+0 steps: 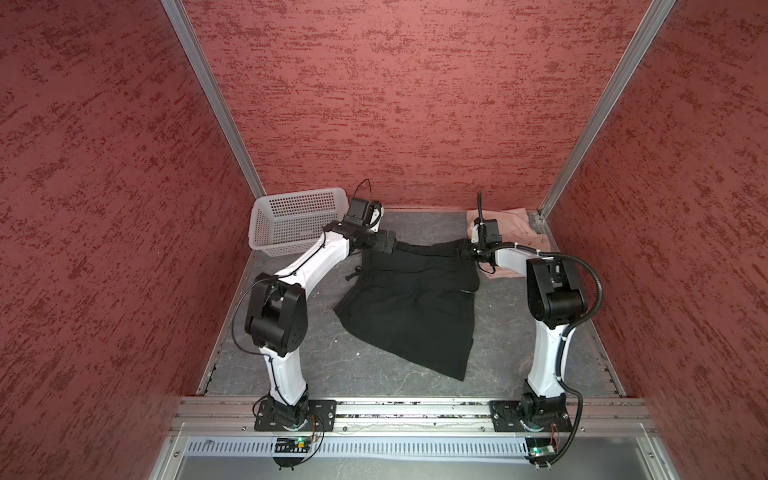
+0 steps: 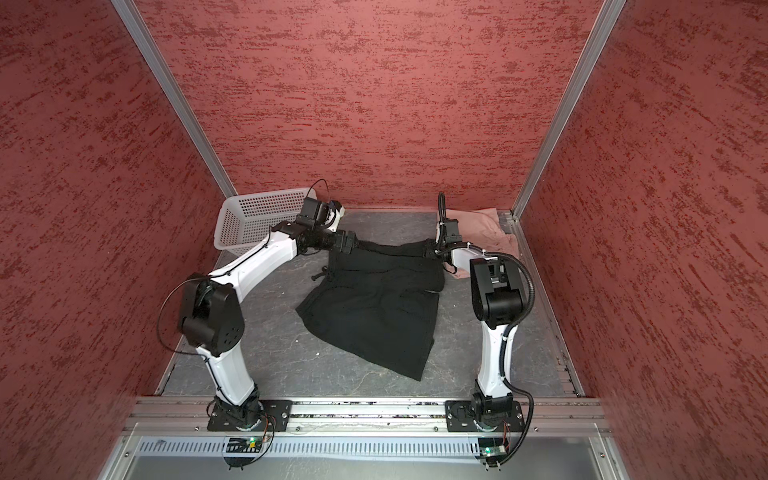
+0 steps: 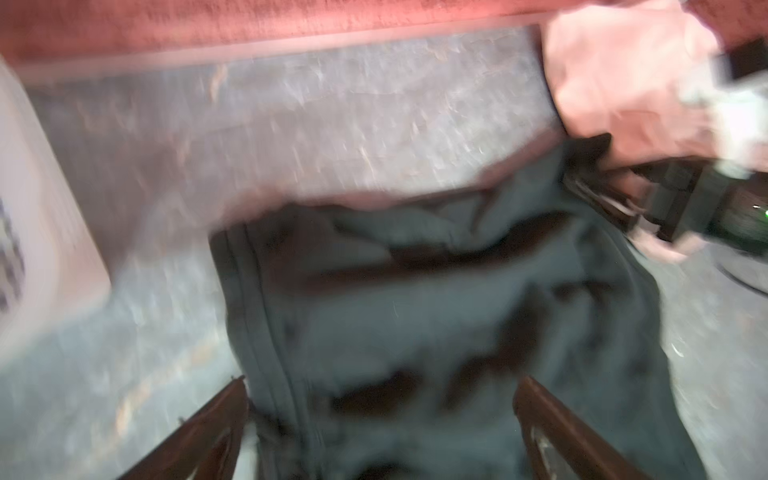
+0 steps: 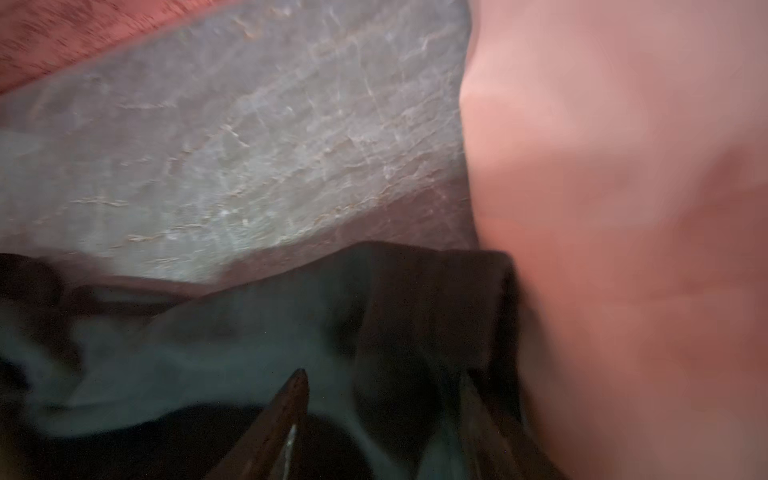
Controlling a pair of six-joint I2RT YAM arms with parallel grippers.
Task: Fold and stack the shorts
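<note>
Black shorts (image 1: 415, 307) lay spread on table (image 1: 332, 365); pink shorts (image 1: 513, 224) sat at far right corner. Left gripper (image 1: 390, 246) hung w/ jaws wide apart over far edge. Right gripper (image 1: 464, 249) was at opp. corner, no grip yet. Step needed both corners pinched evenly, lifted tog.

Black shorts (image 1: 409, 307) central, pink shorts (image 1: 515, 226) far-right

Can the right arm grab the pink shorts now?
Likely yes: pink shorts lie just beside the right gripper, nothing between, and its half-open jaws hold nothing.
</note>
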